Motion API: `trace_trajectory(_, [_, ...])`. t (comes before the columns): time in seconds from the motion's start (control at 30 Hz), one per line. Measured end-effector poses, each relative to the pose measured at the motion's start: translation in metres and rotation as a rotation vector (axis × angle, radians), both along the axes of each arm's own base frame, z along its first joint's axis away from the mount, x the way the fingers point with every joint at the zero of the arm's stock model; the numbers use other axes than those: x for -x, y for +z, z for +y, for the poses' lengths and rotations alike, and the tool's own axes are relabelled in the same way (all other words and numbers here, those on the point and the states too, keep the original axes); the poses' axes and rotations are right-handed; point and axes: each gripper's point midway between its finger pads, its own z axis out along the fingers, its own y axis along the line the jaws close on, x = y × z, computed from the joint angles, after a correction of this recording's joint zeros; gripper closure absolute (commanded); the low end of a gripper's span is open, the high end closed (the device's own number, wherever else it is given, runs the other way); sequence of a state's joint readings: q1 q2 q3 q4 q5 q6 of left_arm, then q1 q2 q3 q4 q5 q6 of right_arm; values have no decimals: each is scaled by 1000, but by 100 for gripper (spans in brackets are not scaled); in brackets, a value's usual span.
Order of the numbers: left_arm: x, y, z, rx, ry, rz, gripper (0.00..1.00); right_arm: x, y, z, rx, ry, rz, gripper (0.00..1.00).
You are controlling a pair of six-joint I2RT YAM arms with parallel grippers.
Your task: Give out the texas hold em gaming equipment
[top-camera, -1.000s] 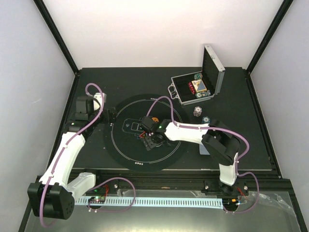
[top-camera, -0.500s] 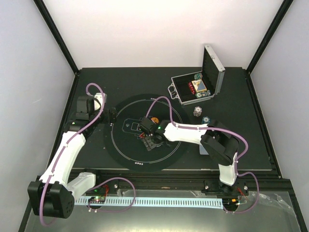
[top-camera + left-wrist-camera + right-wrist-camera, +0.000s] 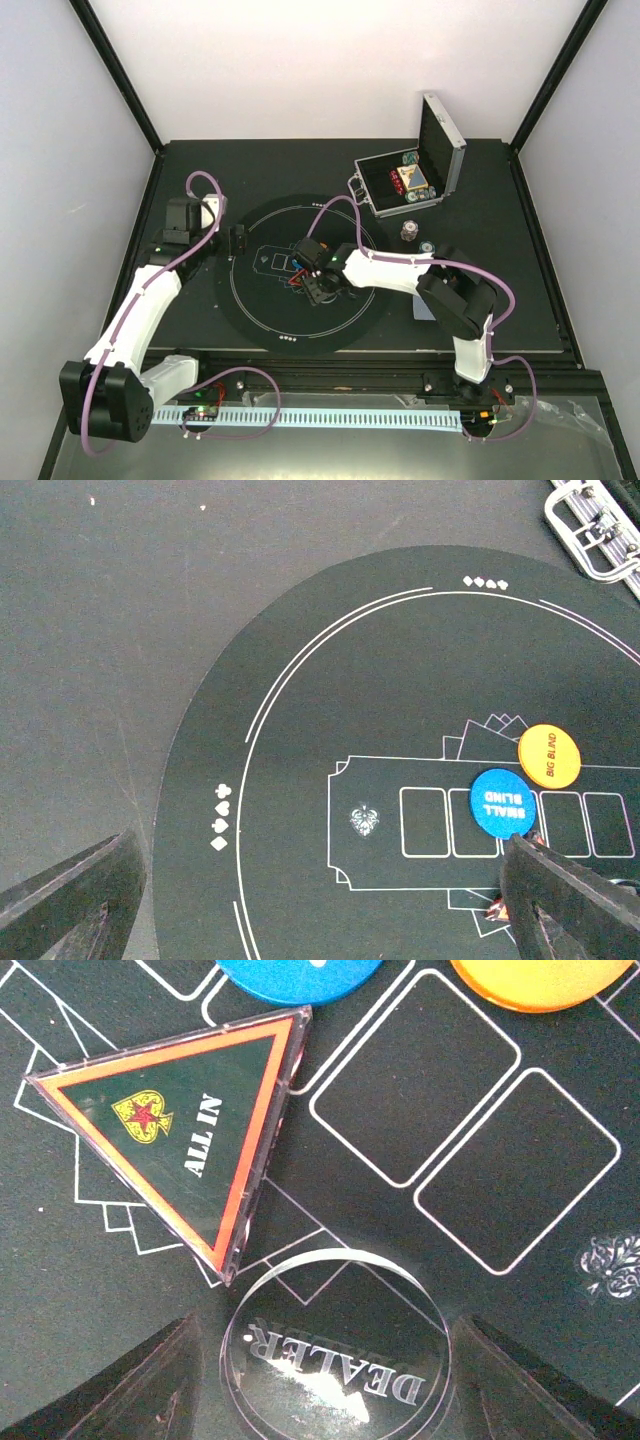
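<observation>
My right gripper [image 3: 318, 288] hangs low over the middle of the black mat [image 3: 260, 312]. A clear round disc marked DEALER [image 3: 335, 1345] lies flat between its fingers [image 3: 150, 1385]. The right finger is at the disc's rim and a thin gap shows at the left one, so the gripper [image 3: 335, 1380] is open. Beside the disc lies the red-edged ALL IN triangle [image 3: 190, 1130]. Beyond it are the blue disc [image 3: 300, 972] and the orange disc [image 3: 540, 980]. My left gripper [image 3: 238, 240] is wide open and holds nothing at the mat's left edge. It looks at the blue SMALL BLIND disc [image 3: 503, 802] and the orange BIG BLIND disc [image 3: 549, 755].
The silver case [image 3: 410, 180] stands open at the back right with chips and cards inside. Two small chip stacks [image 3: 409, 232] [image 3: 427, 246] sit in front of it. A grey-blue card [image 3: 423, 311] lies by the right arm's elbow.
The right gripper's jaws have narrowed around the clear dealer disc and the wrist has shifted slightly on the mat. The left arm has edged forward and to the right.
</observation>
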State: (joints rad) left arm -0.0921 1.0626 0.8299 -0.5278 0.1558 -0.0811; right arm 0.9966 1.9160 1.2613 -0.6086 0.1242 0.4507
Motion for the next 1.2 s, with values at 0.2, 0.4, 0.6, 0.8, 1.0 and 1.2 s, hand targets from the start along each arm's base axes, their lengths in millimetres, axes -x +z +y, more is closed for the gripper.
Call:
trace_trajectory(0.2, [1, -1, -2, 1, -6, 3, 1, 2, -4, -1, 1, 4, 6, 28])
trace_trajectory(0.4, [0, -8, -4, 1, -12, 30, 1, 8, -11, -6, 1, 9, 22, 30])
trace_trajectory(0.6, [1, -15, -5, -1, -16, 59, 1, 9, -11, -7, -7, 12, 18, 35])
trace_trajectory(0.8, [1, -14, -6, -1, -19, 60, 1, 24, -10, 4, -2, 83, 13, 35])
trace_trajectory(1.0, [0, -12, -6, -1, -19, 57, 1, 66, -7, 39, -34, 224, 46, 35])
trace_trajectory(1.2, [0, -12, -6, -1, -20, 56, 1, 90, -6, 81, -75, 313, 63, 35])
